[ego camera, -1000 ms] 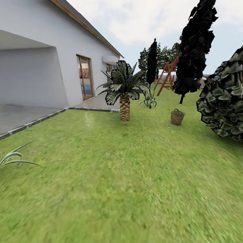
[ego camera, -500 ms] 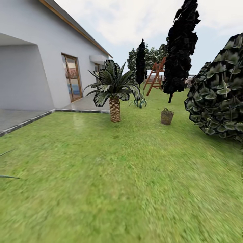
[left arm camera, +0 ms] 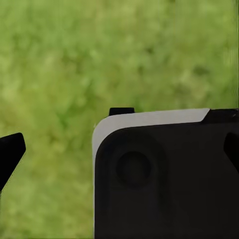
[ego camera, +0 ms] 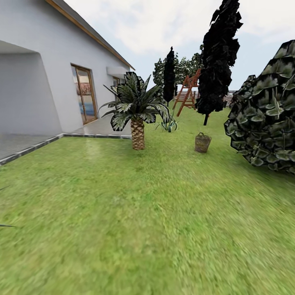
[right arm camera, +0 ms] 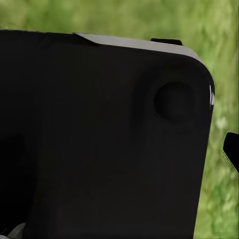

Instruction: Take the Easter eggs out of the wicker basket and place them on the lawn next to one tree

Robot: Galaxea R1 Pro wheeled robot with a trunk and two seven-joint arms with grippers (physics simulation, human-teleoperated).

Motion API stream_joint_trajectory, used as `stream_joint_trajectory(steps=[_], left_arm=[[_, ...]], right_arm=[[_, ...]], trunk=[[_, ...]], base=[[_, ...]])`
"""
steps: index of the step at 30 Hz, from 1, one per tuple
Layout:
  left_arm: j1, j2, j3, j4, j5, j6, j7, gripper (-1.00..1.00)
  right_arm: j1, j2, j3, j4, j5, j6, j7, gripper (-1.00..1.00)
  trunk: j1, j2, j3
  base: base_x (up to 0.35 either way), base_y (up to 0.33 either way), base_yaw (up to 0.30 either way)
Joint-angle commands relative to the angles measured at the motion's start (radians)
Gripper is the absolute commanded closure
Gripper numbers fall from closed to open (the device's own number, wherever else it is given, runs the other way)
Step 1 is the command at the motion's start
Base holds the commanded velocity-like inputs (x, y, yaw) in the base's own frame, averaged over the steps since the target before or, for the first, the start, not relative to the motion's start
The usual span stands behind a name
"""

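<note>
Neither gripper appears in the head view, so the wicker basket [ego camera: 203, 142] cannot be placed against a hand there: small, rounded, of loosely woven brown twigs with an arched handle, it stands upright on the lawn [ego camera: 135, 213], far ahead across blurred green grass, between a short palm [ego camera: 137, 110] with a scaled trunk and a dense, blocky-leaved tree [ego camera: 266, 119], before a black-leaved tree [ego camera: 219, 61]; its contents are too small to tell. A white house [ego camera: 45, 69] flanks the grass. From the left wrist, a smooth black housing [left arm camera: 164, 177] with a pale rounded edge hangs over grass; whether those fingers are parted cannot be told. From the right wrist, a similar dark block [right arm camera: 104, 134] looms over grass, grip equally unreadable.
</note>
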Motion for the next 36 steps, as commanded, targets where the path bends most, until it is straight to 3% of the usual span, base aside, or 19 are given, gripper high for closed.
stream_joint_trajectory(steps=[1,14,27,36], left_arm=[[0.000,0.000,-0.001,0.000,0.000,-0.003,0.001,-1.00],[0.000,0.000,-0.001,0.000,0.000,-0.003,0.001,-1.00],[0.000,0.000,-0.001,0.000,-0.001,-0.003,0.001,-1.00],[0.000,-0.001,-0.001,0.000,-0.001,-0.003,0.001,-1.00]], right_arm=[[0.000,0.000,0.006,-0.001,0.000,-0.002,-0.001,-1.00],[0.000,0.000,0.006,-0.001,-0.002,-0.001,-0.001,-1.00],[0.000,0.000,0.006,-0.001,-0.002,-0.001,-0.001,-1.00],[0.000,0.000,0.006,-0.001,-0.002,-0.001,-0.001,-1.00]], trunk=[[0.000,0.000,-0.001],[0.000,0.000,-0.001],[0.000,0.000,0.004],[0.000,0.000,0.005]], base=[[0.260,0.000,-0.001],[0.256,0.000,-0.008],[0.242,0.000,-0.221],[0.230,0.000,-0.051]])
